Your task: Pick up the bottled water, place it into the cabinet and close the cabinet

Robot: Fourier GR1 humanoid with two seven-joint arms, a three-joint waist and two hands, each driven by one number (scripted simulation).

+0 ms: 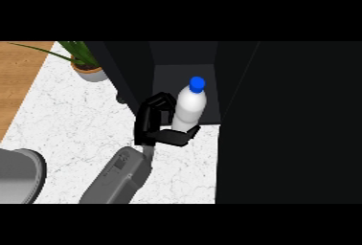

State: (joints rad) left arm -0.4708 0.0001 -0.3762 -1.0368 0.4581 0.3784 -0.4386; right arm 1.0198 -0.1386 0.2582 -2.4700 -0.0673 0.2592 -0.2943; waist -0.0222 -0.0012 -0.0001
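Observation:
The bottled water [189, 107], white with a blue cap, stands upright at the open front of the dark cabinet [176, 72]. My left hand [152, 127] is shut on it from its left side. The fingers curl round the far side and the thumb crosses in front of its base, so the bottle's foot is hidden. I cannot tell whether the bottle rests on the cabinet floor or hangs just above it. A large black door panel [290, 124] stands open to the right of the opening. My right hand does not show.
A potted plant [86, 64] stands on the white marble counter [78, 119] at the back left. Another dark panel [127, 76] flanks the opening's left side. A grey rounded object [17, 174] sits at the lower left edge. Wooden floor shows far left.

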